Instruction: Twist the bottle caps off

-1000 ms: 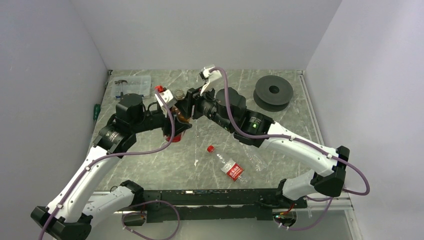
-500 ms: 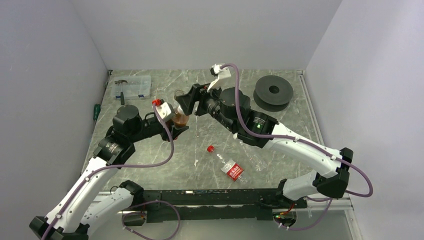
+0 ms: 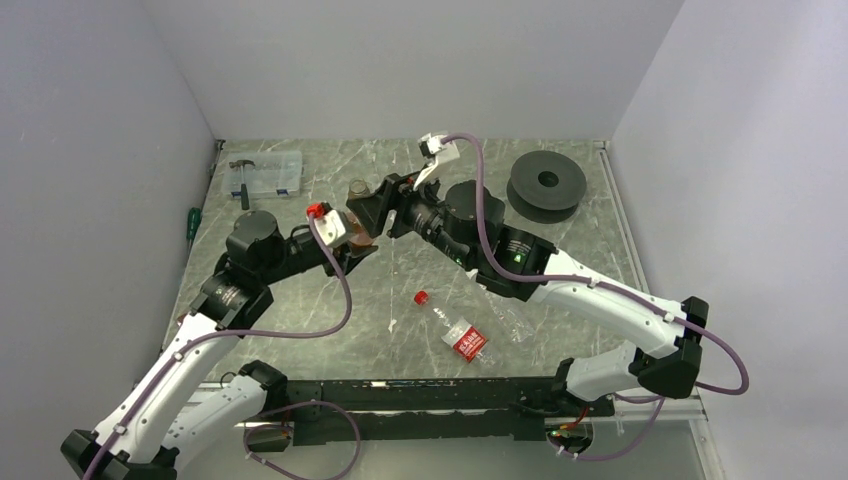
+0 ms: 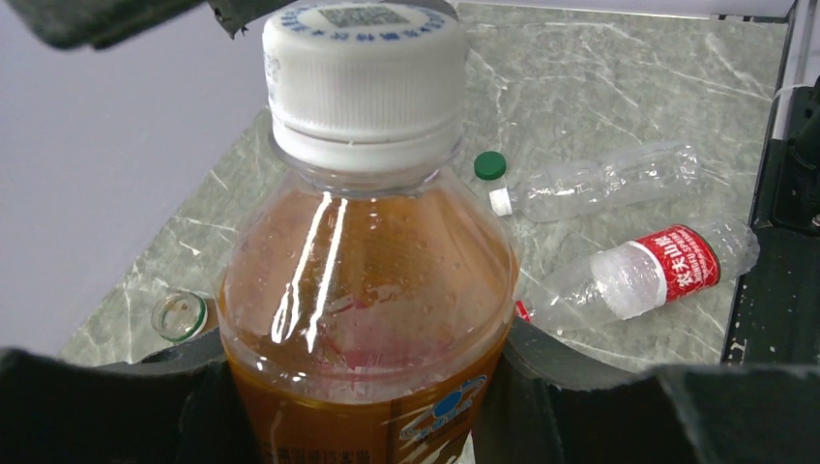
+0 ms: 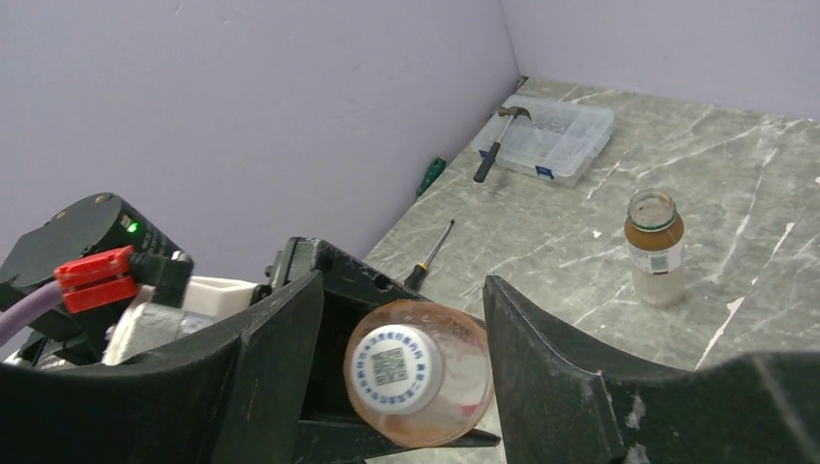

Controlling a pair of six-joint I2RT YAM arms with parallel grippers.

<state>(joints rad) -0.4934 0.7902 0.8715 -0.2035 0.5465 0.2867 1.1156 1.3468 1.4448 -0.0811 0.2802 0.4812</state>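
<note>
My left gripper [image 3: 352, 243] is clamped round the body of the amber bottle [image 4: 367, 290], left of centre toward the far side, its top tilted at the right arm. My right gripper [image 5: 401, 324] gapes wide, fingers either side of the white cap [image 4: 363, 72], not touching.

White cap [image 4: 364, 77], amber bottle [image 4: 367, 290], grey marbled table [image 4: 619, 87]

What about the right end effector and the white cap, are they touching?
Apart. The right wrist view shows the white cap of the amber bottle between the right end effector's open fingers, with a gap on each side.
</note>
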